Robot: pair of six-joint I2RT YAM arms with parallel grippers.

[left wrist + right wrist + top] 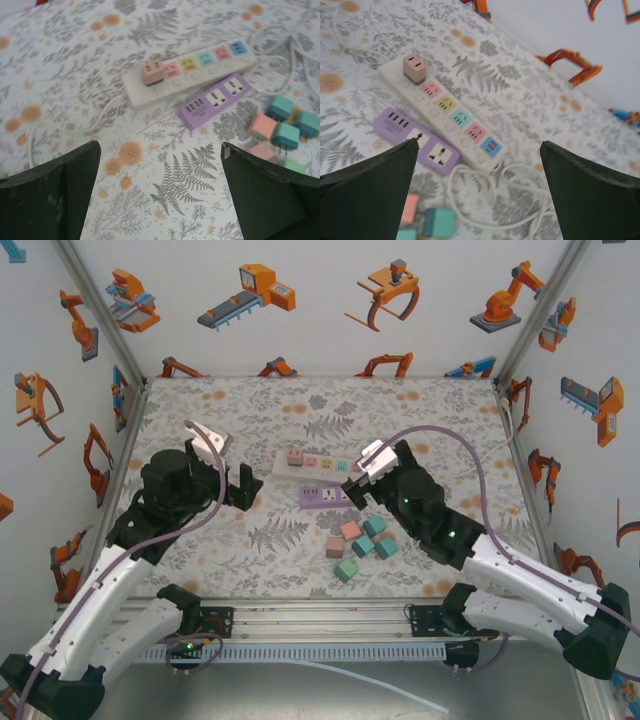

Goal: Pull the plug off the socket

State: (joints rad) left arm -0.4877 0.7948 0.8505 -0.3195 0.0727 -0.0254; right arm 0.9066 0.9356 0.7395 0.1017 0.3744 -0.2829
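The left fingers (pixel 70 185) are spread wide with nothing between them. In the left wrist view only patterned tabletop (pixel 60 75) lies in their gap. From above they hang left of both strips, near the purple strip's (pixel 325 498) left end but apart from it.

The right fingers (pixel 370 190) are also spread wide and hold nothing. From above they sit over the right end of the purple strip. They do not touch it.

The plug (pixel 414 67), pink and boxy, stands upright in the end socket of the white strip (pixel 450 117). That is the strip's left end in the top view, and neither set of fingers touches the plug. The strip's other sockets, coloured pink, yellow, teal, pink and blue, are bare.

The purple strip lies just beside the white one on its near side, roughly parallel. The white cord (pixel 485 200) loops on the tabletop by the strip's blue end. The loose plugs (pixel 362 540), teal, pink and green, lie in a cluster nearer the arms, below the purple strip.
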